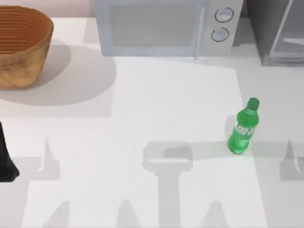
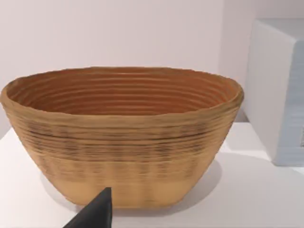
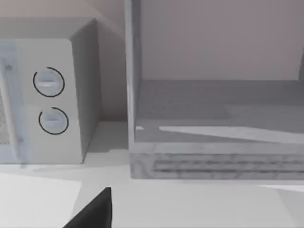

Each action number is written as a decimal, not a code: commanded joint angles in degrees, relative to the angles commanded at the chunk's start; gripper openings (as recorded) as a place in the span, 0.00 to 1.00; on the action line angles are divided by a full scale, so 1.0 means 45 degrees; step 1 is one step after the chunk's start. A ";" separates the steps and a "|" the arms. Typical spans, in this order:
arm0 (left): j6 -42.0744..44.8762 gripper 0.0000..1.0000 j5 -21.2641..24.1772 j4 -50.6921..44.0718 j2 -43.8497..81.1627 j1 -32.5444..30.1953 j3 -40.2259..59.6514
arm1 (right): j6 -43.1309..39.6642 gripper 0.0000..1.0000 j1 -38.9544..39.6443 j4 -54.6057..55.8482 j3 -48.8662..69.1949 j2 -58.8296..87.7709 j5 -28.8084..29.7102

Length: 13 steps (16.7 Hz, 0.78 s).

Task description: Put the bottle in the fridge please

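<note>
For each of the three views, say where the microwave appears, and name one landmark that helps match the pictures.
Top view: the microwave sits at the table's far edge, centre, between the basket and the fridge.
Left wrist view: its pale side panel stands beside the basket.
Right wrist view: its knob end stands beside the fridge.
Shared landmark: the two round knobs, seen in the top and right wrist views.

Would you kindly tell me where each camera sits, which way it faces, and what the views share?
Top view: above the table, looking down on the bottle, basket, microwave and fridge; a dark piece of the left arm shows at the left edge.
Left wrist view: faces the basket; a dark claw tip shows.
Right wrist view: faces the fridge and microwave; a dark claw tip shows.
Shared: top and left wrist both show the basket.
</note>
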 joint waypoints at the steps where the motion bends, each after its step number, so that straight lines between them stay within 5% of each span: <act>1: 0.0000 1.00 0.0000 0.0000 0.0000 0.0000 0.0000 | 0.0000 1.00 0.0000 0.0000 0.0000 0.0000 0.0000; 6: 0.0000 1.00 0.0000 0.0000 0.0000 0.0000 0.0000 | -0.0142 1.00 -0.0004 0.1295 0.0158 0.1342 -0.0613; 13: 0.0000 1.00 0.0000 0.0000 0.0000 0.0000 0.0000 | -0.0695 1.00 0.0156 0.7222 0.0651 0.8497 -0.3416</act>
